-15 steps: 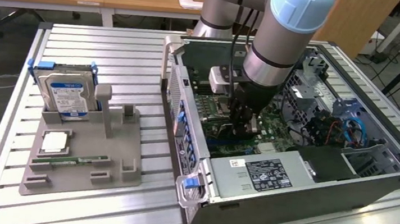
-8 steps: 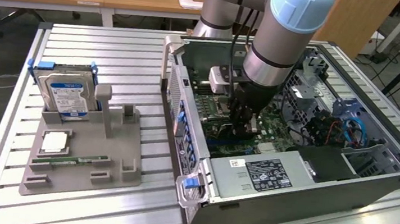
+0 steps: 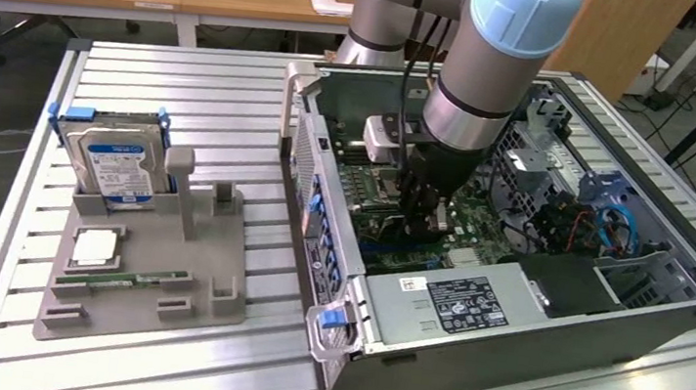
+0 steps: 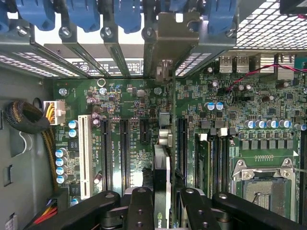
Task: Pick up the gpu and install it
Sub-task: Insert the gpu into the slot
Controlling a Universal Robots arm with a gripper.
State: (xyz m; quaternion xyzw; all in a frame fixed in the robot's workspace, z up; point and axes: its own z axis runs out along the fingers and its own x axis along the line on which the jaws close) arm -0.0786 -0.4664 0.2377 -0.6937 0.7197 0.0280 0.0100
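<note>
Gripper (image 4: 162,206): fingers closed part-way on the gpu, clamping the card's upper edge between the pads, so the card hangs edge-on below the wrist.
Gpu (image 4: 163,167): held upright on edge over the motherboard, its silver end bracket (image 4: 173,36) standing against the rear slot openings; judged lined up with an expansion slot for seating.
Arm (image 3: 501,65): reaches straight down into the open case, which suits a vertical press.
Motherboard (image 4: 129,124): lies flat in the case floor; long black slots run parallel on both sides of the card.
Computer case (image 3: 694,264): on its side, open face up, on the exterior view's right, giving access from above.
Grey fixture tray (image 3: 202,267): on the exterior view's left, well apart from the case.
Hard drive (image 3: 122,164): stands upright at the tray's far end.
Memory stick (image 3: 122,278): lies flat nearer in the tray.
</note>
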